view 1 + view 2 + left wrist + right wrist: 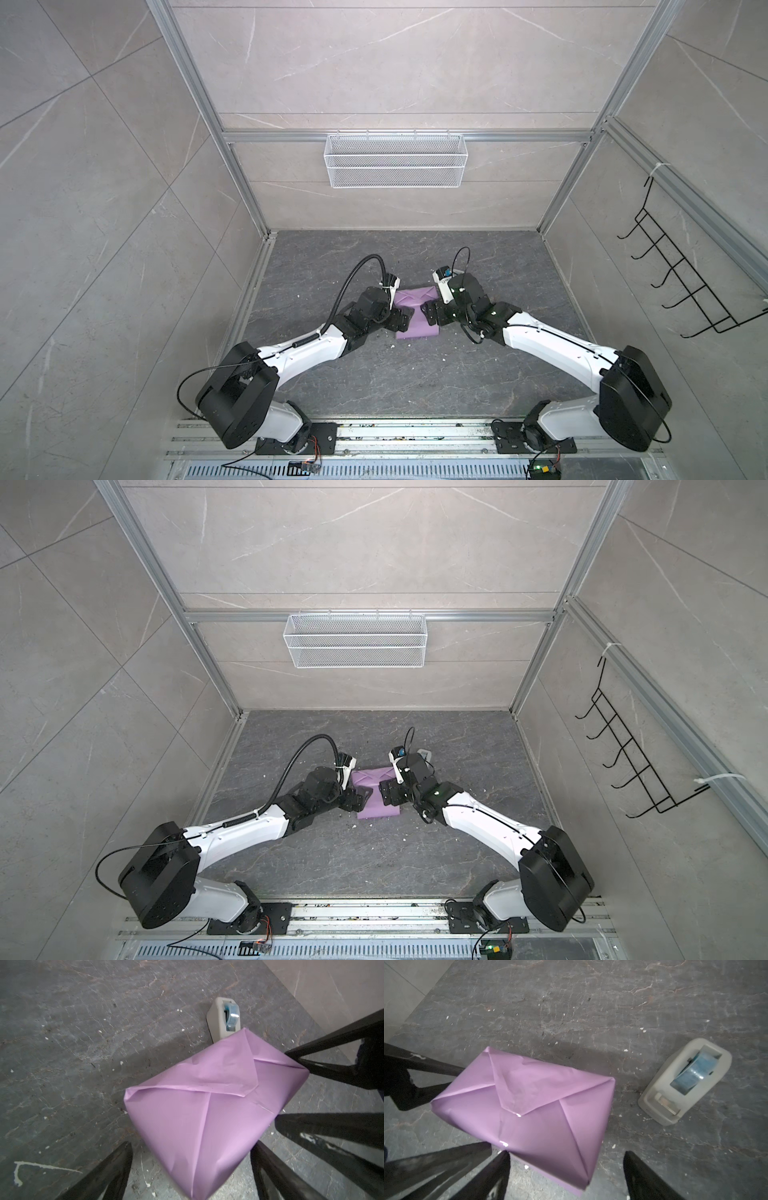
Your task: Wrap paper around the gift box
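Seems nearly done: gift box hidden inside the folded paper (207, 1109), lying on the bench (591, 1012). Flanked by left hand (191, 1144) and right hand (566, 1153), both spread wide, holding nothing. Little apparently left beyond securing flaps; tape dispenser (685, 1082) nearby.

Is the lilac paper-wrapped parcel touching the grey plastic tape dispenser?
Apart. The right wrist view shows bare dark floor between the lilac paper-wrapped parcel and the grey plastic tape dispenser.
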Tool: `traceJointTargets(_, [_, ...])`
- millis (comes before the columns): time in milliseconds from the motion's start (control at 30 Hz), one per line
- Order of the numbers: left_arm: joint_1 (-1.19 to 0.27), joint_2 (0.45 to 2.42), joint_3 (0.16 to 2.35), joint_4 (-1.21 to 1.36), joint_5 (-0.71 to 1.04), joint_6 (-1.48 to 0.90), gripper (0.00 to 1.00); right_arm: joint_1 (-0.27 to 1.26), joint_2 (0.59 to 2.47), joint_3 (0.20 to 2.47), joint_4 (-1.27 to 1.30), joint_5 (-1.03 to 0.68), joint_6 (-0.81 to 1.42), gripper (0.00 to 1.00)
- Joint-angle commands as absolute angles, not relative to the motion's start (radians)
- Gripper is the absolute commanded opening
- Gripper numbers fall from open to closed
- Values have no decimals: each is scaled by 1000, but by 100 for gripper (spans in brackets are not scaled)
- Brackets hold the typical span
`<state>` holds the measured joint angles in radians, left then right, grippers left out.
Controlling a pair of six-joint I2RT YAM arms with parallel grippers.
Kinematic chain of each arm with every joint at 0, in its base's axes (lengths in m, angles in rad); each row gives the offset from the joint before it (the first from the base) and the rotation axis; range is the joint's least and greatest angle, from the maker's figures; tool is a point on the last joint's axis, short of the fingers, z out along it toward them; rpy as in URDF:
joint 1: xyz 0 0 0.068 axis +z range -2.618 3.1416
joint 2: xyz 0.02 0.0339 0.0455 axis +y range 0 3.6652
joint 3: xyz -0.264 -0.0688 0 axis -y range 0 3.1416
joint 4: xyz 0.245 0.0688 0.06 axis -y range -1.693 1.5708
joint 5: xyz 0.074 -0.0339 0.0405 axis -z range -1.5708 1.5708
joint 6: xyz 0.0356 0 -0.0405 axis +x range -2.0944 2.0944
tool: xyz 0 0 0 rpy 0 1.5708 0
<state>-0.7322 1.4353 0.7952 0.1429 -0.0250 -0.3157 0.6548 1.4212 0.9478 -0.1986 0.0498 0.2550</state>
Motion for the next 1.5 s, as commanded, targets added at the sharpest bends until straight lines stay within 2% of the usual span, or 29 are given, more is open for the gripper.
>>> traceJointTargets(0, [-696, 1474, 869, 136, -29, -343, 90, 643, 1497, 1037, -267, 113, 282, 87])
traceJointTargets(200, [-613, 1514, 948, 117, 65, -428, 90, 600, 1569, 1146, -294, 85, 315, 88])
traceJointTargets(367, [-506, 1504, 884, 227, 208, -602, 90, 523, 1573, 1113, -234, -65, 394, 89])
traceJointTargets(467, [-478, 1559, 922, 210, 258, -670, 90, 499, 1632, 1131, -178, -147, 462, 90])
traceJointTargets(633, [-433, 1689, 1041, 123, 264, -740, 89, 475, 1775, 1228, -153, -143, 537, 89])
traceJointTargets(867, [-434, 1850, 1142, 113, 345, -798, 78, 456, 1919, 1300, -134, -238, 581, 84])
traceJointTargets(1033, [-459, 1887, 1141, 121, 405, -798, 66, 457, 1884, 1227, -75, -310, 584, 78])
traceJointTargets(1200, [-481, 1837, 1050, 157, 412, -815, 59, 465, 1822, 1139, -25, -377, 609, 70])
traceJointTargets(1467, [-511, 1675, 849, 209, 405, -851, 62, 543, 1631, 907, 28, -337, 699, 69])
